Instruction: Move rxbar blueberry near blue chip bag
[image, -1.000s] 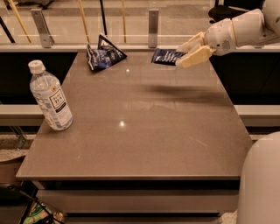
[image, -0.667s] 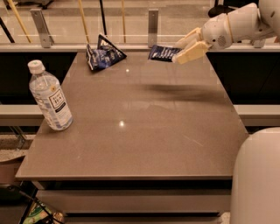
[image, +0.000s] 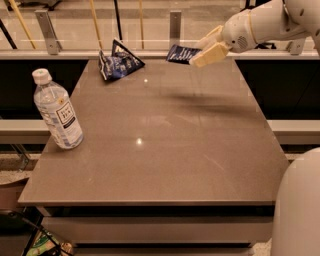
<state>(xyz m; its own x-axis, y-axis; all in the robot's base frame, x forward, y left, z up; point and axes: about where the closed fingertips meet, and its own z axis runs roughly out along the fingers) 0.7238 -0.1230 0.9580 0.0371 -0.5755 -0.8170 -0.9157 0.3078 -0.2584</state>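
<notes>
rxbar blueberry (image: 179, 53): small flat dark blue wrapper with white print. Held off the surface above the far edge of the table (image: 160, 160), right of centre. Its right end is caught between the fingers and its left end juts free toward the left.

gripper (image: 196, 53): cream two-finger tool on the white arm (image: 265, 22), which reaches in from the upper right. Clamped on the bar, one finger (image: 212, 36) above the wrapper and the other below it. Clear of the tabletop, with a soft shadow (image: 200, 97) on the surface beneath.

blue chip bag (image: 119, 64): wrinkled glossy dark blue and black bag with one pointed corner sticking up. Lies on the far edge of the table, left of centre. It is to the left of the bar and apart from it, with bare tabletop between them.

water bottle (image: 56, 111): clear plastic, white cap, white label. Stands upright near the left edge, well apart from both snacks.

table: grey-brown top with glare spots near the middle.

robot body (image: 300, 210): white rounded housing, lower right corner
</notes>
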